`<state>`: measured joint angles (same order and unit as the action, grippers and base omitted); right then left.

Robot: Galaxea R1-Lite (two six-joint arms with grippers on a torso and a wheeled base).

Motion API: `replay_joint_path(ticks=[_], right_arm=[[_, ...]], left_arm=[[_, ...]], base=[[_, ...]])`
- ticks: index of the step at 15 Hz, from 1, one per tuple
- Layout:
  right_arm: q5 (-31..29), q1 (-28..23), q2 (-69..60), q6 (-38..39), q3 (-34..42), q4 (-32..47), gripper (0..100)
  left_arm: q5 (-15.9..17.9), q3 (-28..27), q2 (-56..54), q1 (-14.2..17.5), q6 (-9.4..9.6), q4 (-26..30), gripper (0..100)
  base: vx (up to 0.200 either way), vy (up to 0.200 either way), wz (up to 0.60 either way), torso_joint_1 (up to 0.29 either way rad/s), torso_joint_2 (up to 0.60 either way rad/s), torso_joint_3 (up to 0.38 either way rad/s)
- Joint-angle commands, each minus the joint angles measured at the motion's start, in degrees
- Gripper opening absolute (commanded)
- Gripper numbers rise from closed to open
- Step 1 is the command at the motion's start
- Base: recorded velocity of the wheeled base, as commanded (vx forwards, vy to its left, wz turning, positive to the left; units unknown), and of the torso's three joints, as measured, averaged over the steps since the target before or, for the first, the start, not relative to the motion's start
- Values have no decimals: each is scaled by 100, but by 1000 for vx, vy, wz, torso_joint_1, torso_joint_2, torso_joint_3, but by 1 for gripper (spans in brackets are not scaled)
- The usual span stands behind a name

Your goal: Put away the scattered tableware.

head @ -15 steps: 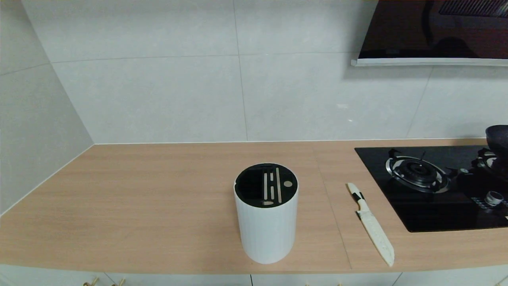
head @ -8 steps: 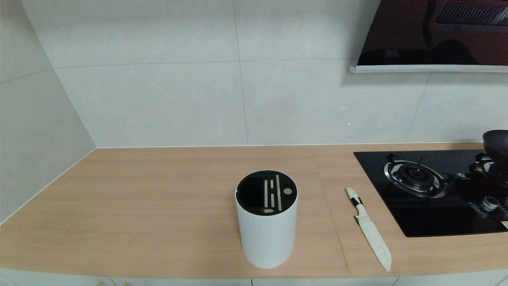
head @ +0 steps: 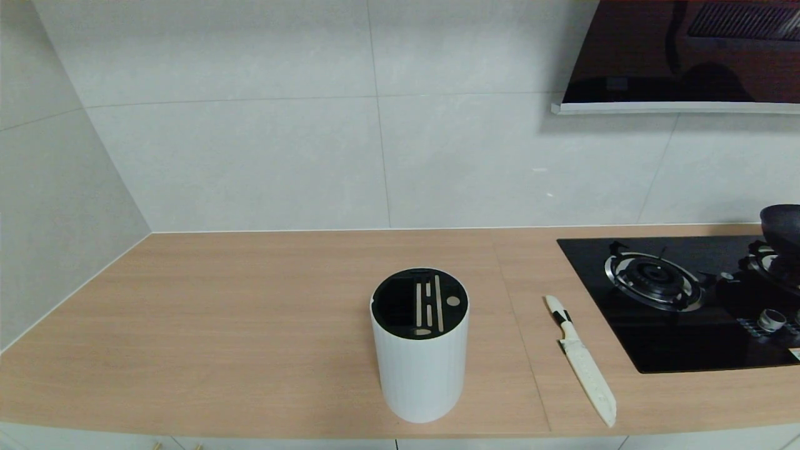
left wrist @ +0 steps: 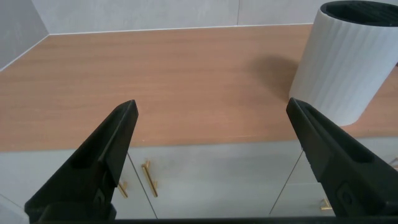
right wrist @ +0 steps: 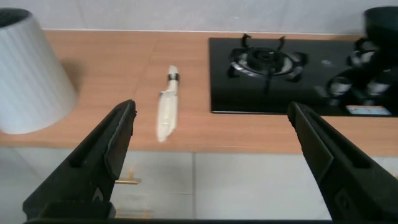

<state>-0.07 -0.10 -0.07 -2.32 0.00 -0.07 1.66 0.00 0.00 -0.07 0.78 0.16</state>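
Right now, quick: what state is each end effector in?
Left end effector: open, holding nothing.
Right end effector: open, holding nothing.

The left hand point(left wrist: 210, 107) and the right hand point(right wrist: 210, 108) were both spread wide apart, each holding nothing.

We see our left end effector point(left wrist: 211, 109) with its two dark fingers point(left wrist: 102, 158) spread wide apart, gripping nothing, held before the front edge of the wooden table point(left wrist: 155, 81). A white ribbed holder point(left wrist: 345, 68) stands upright on the table near that edge, its dark top rim just in sight. Below the edge we see pale cabinet doors point(left wrist: 211, 180) with slim brass handles point(left wrist: 149, 179). A tiled wall point(left wrist: 124, 12) rises behind the table.
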Motion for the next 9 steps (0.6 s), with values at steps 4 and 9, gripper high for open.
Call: replay_joint_path(ticks=[4,9], right_arm=[[306,54,324,188,-1028,-309,100],[1106,89,3681,153,-2065,86,100]], left_arm=[[1,0,0,-1,10,2,100],[1,0,0,-1,1,2,100]], base=[[0,0,0,0,0,0],[0,0,0,0,0,0]])
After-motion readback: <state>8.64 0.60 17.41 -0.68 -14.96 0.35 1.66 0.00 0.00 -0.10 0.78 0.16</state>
